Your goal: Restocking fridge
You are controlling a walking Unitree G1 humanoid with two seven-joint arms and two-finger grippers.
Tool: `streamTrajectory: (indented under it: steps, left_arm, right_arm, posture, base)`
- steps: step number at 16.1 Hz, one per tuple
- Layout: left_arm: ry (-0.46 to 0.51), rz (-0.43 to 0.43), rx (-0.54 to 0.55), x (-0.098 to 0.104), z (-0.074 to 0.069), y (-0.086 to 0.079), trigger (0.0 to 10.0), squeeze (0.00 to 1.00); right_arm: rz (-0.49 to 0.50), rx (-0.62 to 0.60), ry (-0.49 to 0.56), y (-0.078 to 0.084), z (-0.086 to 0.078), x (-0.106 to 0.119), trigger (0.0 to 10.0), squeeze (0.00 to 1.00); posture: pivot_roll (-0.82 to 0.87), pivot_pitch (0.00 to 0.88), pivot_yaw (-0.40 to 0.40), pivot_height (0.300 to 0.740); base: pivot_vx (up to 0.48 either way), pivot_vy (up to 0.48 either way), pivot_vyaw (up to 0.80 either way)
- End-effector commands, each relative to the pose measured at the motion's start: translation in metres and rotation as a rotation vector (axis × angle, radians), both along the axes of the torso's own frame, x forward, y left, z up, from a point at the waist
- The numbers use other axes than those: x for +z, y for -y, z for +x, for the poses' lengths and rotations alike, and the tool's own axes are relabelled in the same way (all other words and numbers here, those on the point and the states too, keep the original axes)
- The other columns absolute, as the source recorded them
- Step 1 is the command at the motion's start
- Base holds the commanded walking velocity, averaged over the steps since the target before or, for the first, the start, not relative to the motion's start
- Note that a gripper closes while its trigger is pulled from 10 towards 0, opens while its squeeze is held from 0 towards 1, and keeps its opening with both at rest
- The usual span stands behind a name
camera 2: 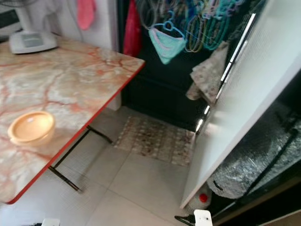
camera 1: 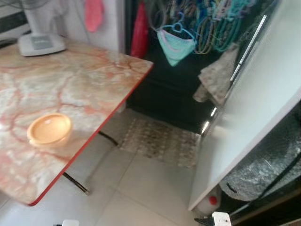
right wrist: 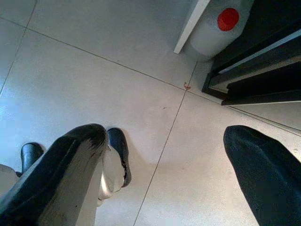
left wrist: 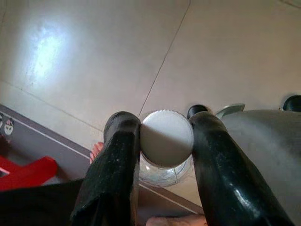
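My left gripper (left wrist: 163, 123) hangs low over the tiled floor, shut on a clear jar with a white ridged lid (left wrist: 167, 139); the lid sits squeezed between the two black fingers. My right gripper (right wrist: 164, 136) also hangs over the floor and stands open with nothing between its fingers. The white fridge door (camera 1: 254, 108) is swung open on the right. A large silvery wrapped bundle (camera 1: 263, 169) lies in the dark space behind it. A white bottle with a red cap (right wrist: 221, 23) stands on the floor at the door's lower corner.
A marble-patterned table with a red edge (camera 1: 94, 89) fills the left, bearing an orange bowl (camera 1: 49, 128) and a white fan base (camera 1: 41, 43). A patterned mat (camera 1: 162, 141) lies ahead. Hangers and cloths (camera 1: 188, 28) hang behind it.
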State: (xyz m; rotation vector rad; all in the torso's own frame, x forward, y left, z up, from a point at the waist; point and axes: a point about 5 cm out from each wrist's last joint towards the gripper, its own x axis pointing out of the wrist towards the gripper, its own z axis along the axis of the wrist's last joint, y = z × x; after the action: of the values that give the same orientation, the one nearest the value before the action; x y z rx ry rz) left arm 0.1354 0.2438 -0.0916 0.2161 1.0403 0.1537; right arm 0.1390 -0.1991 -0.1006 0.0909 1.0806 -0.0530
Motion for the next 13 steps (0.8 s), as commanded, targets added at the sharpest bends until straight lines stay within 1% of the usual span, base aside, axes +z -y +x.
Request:
streamTrajectory:
  steps: [1, 2, 5, 13]
  left_arm:
    - [-0.024, 0.017, -0.007, -0.0018, -0.0058, -0.0013, 10.0, 0.00]
    - [-0.023, 0.022, -0.018, -0.0016, -0.0053, -0.0013, 10.0, 0.00]
    - [-0.019, 0.015, 0.013, -0.0018, -0.0065, -0.0019, 10.0, 0.00]
    - [-0.015, 0.012, 0.002, -0.0020, -0.0053, 0.0006, 10.0, 0.00]
  right_arm:
    - [0.001, 0.000, -0.007, 0.0007, -0.0011, -0.0003, 10.0, 0.00]
    - [0.001, 0.002, -0.008, 0.0005, -0.0013, -0.0004, 10.0, 0.00]
    - [0.001, 0.004, -0.010, 0.0004, -0.0018, -0.0006, 10.0, 0.00]
    - [0.002, 0.008, -0.012, -0.0002, -0.0017, -0.0007, 10.0, 0.00]
  posture:
    - [0.13, 0.000, -0.050, 0.740]
    - [0.13, 0.000, -0.051, 0.740]
    - [0.13, 0.000, -0.051, 0.740]
    - [0.13, 0.000, -0.053, 0.740]
  base:
    - [0.000, 0.000, -0.80]
    - [0.000, -0.465, -0.80]
    - [0.000, 0.000, -0.80]
    - [0.000, 0.000, -0.80]
